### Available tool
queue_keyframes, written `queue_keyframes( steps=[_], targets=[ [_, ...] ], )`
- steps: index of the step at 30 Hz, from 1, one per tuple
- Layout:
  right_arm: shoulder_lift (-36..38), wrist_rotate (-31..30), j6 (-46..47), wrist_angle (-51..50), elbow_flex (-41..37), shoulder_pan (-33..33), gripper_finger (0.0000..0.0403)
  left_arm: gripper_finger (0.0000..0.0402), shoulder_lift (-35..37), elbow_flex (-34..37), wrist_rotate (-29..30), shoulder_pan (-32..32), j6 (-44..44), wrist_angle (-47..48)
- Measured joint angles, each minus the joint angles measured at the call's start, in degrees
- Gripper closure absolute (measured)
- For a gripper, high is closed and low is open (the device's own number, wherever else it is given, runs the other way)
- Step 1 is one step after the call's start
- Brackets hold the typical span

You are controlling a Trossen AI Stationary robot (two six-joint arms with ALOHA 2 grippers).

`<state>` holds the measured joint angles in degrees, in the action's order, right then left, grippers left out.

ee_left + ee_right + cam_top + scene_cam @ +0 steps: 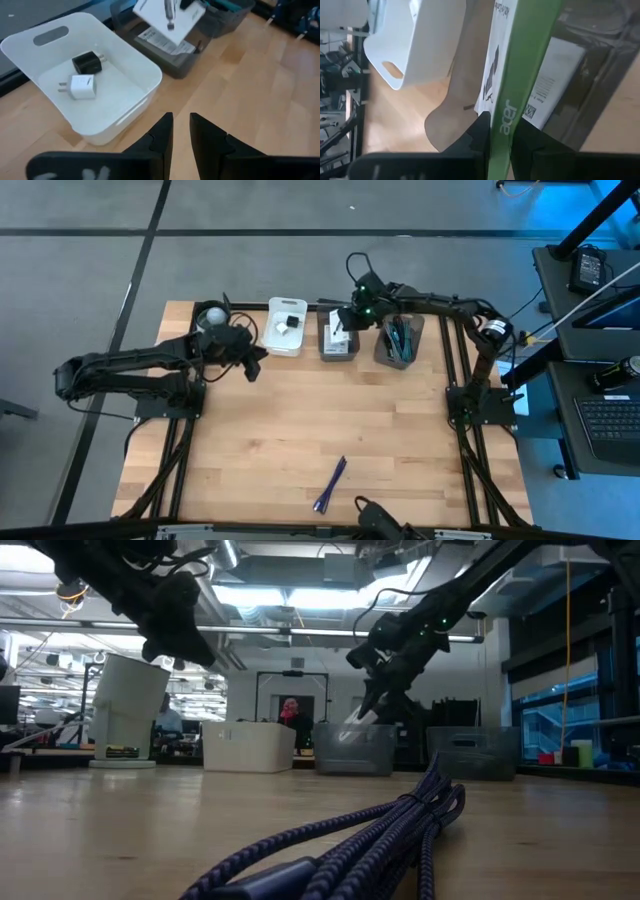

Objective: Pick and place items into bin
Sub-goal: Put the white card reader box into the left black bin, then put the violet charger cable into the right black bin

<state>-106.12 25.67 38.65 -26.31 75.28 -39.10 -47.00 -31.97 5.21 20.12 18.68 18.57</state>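
Observation:
My right gripper (346, 318) hangs over the middle grey bin (337, 357) at the table's far edge, shut on a white printed card (492, 75) with a green stripe. More printed cards (165, 42) lie inside that bin. The white bin (270, 330) to its left holds a black cube (87, 61) and a white cube (81, 86). The right grey bin (380, 352) holds teal cables (400, 338). A purple braided cable bundle (330, 485) lies on the table near its near edge. My left gripper (181, 125) hovers beside the white bin, its fingers almost together and holding nothing. My right gripper pinches the card between its two fingers at the green stripe (506, 107) along one edge. The fingers (479, 134) come from above, pointing down. The card hangs tilted below them, its lower end inside the grey bin (355, 748).
A white round container (212, 315) stands at the far left corner behind my left arm. The three bins line the far edge. Bare wood (300, 420) stretches across the middle of the table. A dark object (375, 515) sits at the near edge.

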Motion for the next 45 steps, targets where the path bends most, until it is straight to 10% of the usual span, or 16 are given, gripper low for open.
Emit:
queue_keyframes(
  steps=[18,34,45],
  targets=[
    [-0.7,0.2,-1.5,2.0,0.0,0.8,0.0352,0.0343,0.0,0.0,-2.3,1.4,1.1,-1.1],
    [-0.6,0.0,-1.3,1.0,0.0,0.1,0.0250,0.0343,0.0,0.0,-2.3,1.4,1.5,-3.9],
    [9.7,-2.2,-3.3,-2.4,0.0,-2.2,0.0249,0.0343,0.0,0.0,-2.3,1.4,-2.6,-3.9]
  ],
)
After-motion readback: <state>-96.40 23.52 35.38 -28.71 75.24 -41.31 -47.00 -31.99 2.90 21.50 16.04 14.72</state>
